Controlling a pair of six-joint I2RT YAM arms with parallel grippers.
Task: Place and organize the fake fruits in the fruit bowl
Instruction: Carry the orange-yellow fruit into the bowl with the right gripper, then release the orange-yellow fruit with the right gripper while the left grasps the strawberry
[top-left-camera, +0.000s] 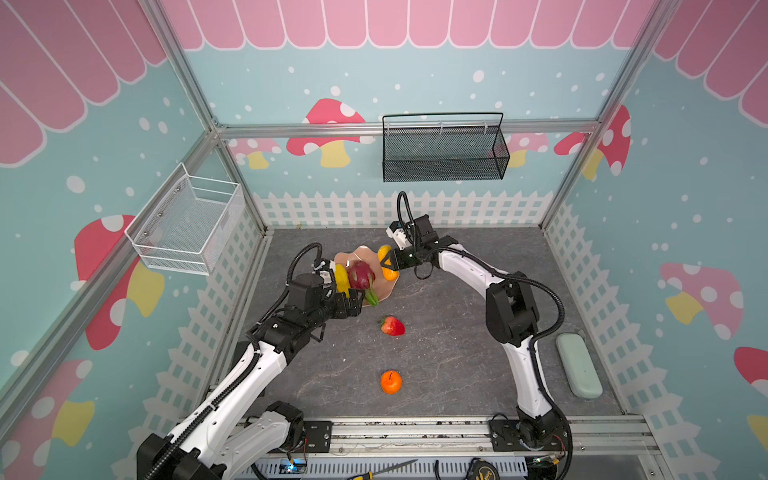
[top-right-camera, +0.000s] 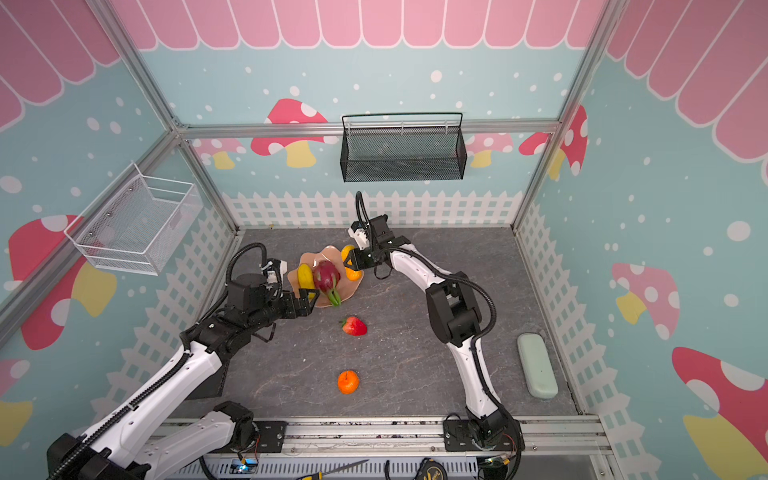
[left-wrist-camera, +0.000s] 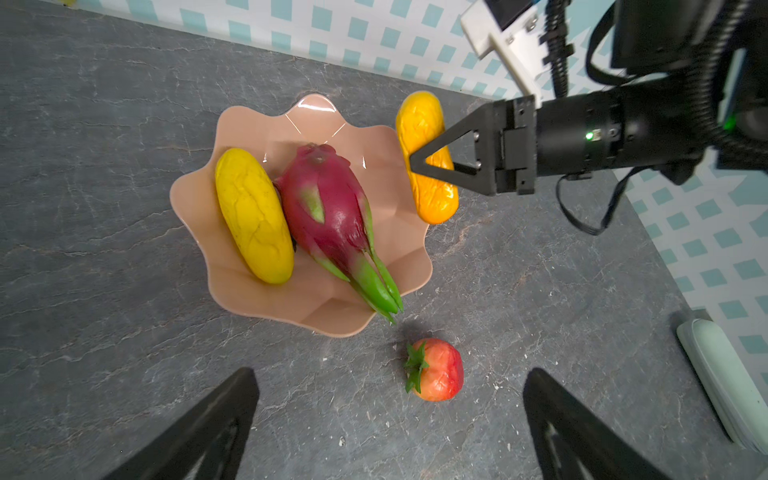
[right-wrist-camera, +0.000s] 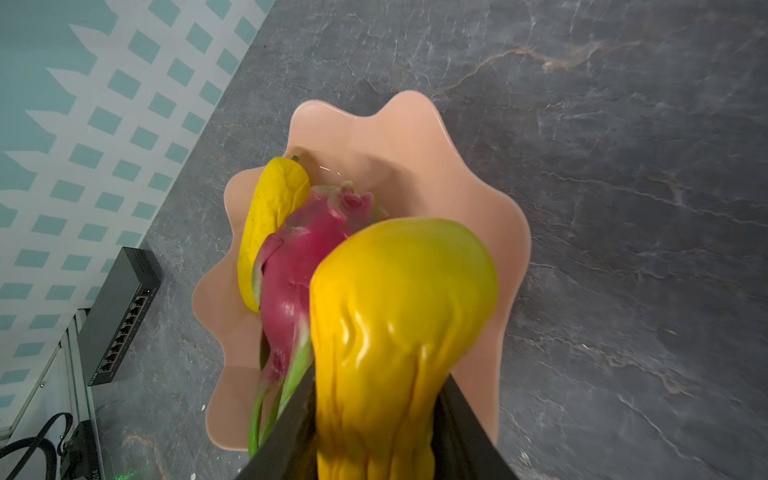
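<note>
The peach-pink fruit bowl (top-left-camera: 358, 254) (top-right-camera: 322, 253) (left-wrist-camera: 195, 199) (right-wrist-camera: 415, 141) holds the yellow oblong fruit (top-left-camera: 341, 277) (left-wrist-camera: 253, 216) (right-wrist-camera: 274, 203) and the magenta dragon fruit (top-left-camera: 360, 276) (left-wrist-camera: 328, 208) (right-wrist-camera: 291, 266) side by side. My right gripper (top-left-camera: 388, 262) (top-right-camera: 349, 262) (left-wrist-camera: 415, 162) (right-wrist-camera: 374, 395) is shut on the orange-yellow oblong fruit (top-left-camera: 384, 252) (left-wrist-camera: 419, 120) (right-wrist-camera: 395, 299) at the bowl's right rim. The strawberry (top-left-camera: 392, 326) (left-wrist-camera: 438, 370) and the round orange (top-left-camera: 391, 382) (top-right-camera: 348, 382) lie on the table. My left gripper (top-left-camera: 357, 302) (left-wrist-camera: 390, 376) hangs open by the bowl's near-left rim, holding nothing.
A pale green case (top-left-camera: 578, 365) (left-wrist-camera: 727, 382) lies near the right wall. A white wire basket (top-left-camera: 187, 220) hangs on the left wall and a black mesh basket (top-left-camera: 444, 149) on the back wall. A black network switch (right-wrist-camera: 120, 316) sits by the fence.
</note>
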